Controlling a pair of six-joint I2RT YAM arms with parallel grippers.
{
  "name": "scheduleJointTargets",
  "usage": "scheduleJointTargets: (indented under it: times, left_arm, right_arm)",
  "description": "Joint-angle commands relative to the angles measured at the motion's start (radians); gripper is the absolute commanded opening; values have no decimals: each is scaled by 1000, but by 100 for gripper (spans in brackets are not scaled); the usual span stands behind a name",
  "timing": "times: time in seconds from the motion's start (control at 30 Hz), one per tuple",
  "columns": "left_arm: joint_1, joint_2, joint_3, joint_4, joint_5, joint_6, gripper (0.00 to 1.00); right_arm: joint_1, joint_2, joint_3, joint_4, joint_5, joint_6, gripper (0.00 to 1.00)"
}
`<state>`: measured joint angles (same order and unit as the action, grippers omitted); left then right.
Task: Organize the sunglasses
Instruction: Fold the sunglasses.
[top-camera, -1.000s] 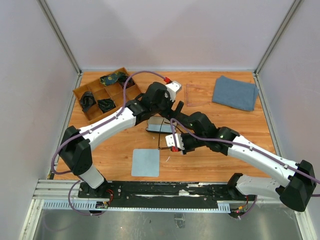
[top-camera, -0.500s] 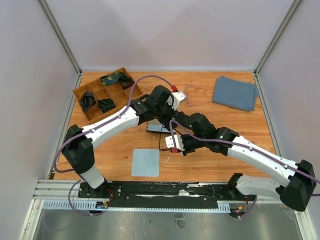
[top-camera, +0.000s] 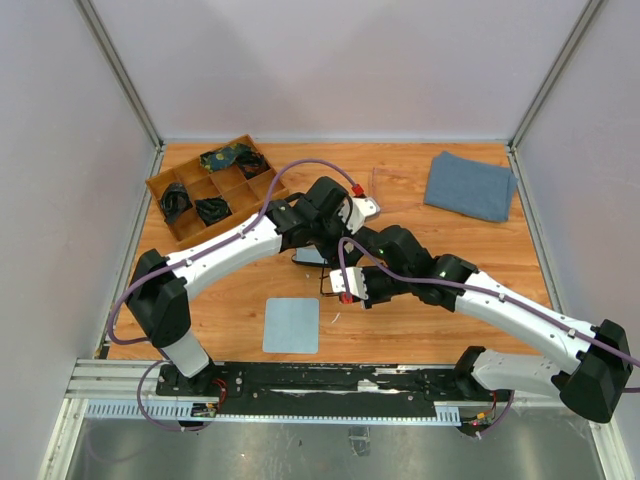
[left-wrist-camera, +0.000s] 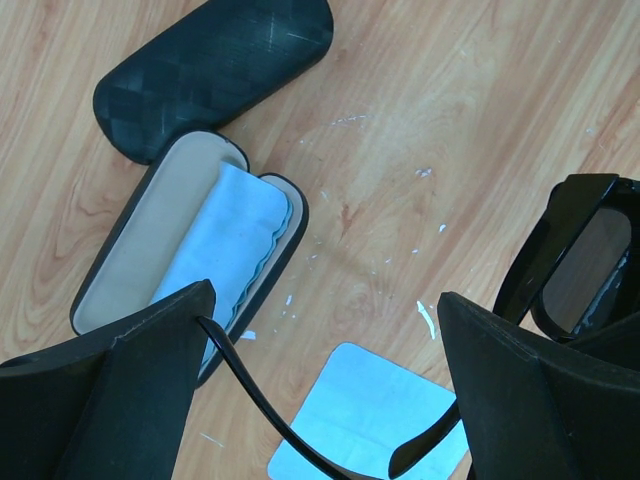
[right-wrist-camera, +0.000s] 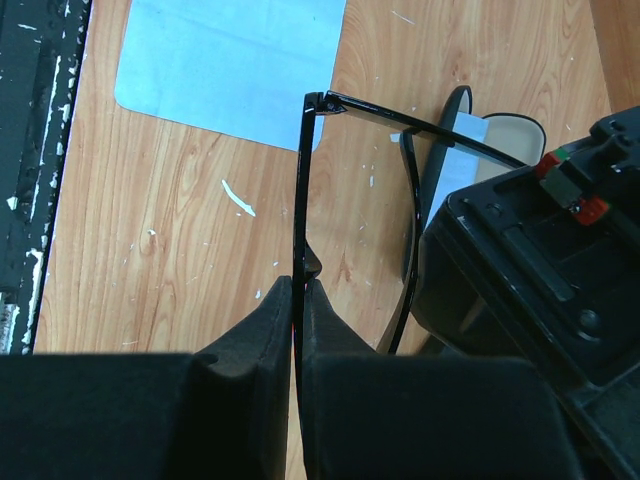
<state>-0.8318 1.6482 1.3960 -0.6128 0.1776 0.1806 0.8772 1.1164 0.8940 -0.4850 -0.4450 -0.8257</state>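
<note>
The black sunglasses (right-wrist-camera: 300, 190) with dark lenses hang above the table, and my right gripper (right-wrist-camera: 298, 285) is shut on their front frame. Their temples stretch toward the open case (right-wrist-camera: 470, 125). In the top view my right gripper (top-camera: 336, 284) holds the sunglasses (top-camera: 325, 284) at the table's middle. My left gripper (left-wrist-camera: 325, 300) is open, its fingers (left-wrist-camera: 120, 380) on either side of the two temples (left-wrist-camera: 255, 395). One temple touches the left finger's inner face. A dark lens (left-wrist-camera: 585, 265) shows at the right. My left gripper (top-camera: 322, 238) is just behind the right one.
An open black case (left-wrist-camera: 120, 270) holds a light blue cloth (left-wrist-camera: 225, 245), with a closed black case (left-wrist-camera: 215, 70) behind it. A blue cloth (top-camera: 292, 325) lies flat at the near side. The wooden divider box (top-camera: 165, 185) stands far left, a folded grey-blue towel (top-camera: 470, 185) far right.
My left arm has moved toward the right gripper, bringing its open fingers around the sunglasses' temples. The right arm and the held sunglasses stay where they were.
</note>
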Motion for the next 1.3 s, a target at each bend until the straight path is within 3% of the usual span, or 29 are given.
scheduleJointTargets:
  times: [0.0,0.4,0.57,1.0,1.27]
  left_arm:
    - [-16,1,30,-45,69,28,99]
    - [-29,-22,11,-41,192,46,98]
    - [-29,-23,9,-33,174,28,98]
    - [9,-58,182,103,-353,-203,99]
    - [14,-181,-33,135,-582,-308,100]
  right_arm:
    - [14,-14,36,39,45,15,1]
    - [13,-9,39,59,81,23,1]
    - [14,-6,39,59,72,23,1]
    - [13,-8,36,25,46,16,1]
    - [13,4,46,25,70,29,1]
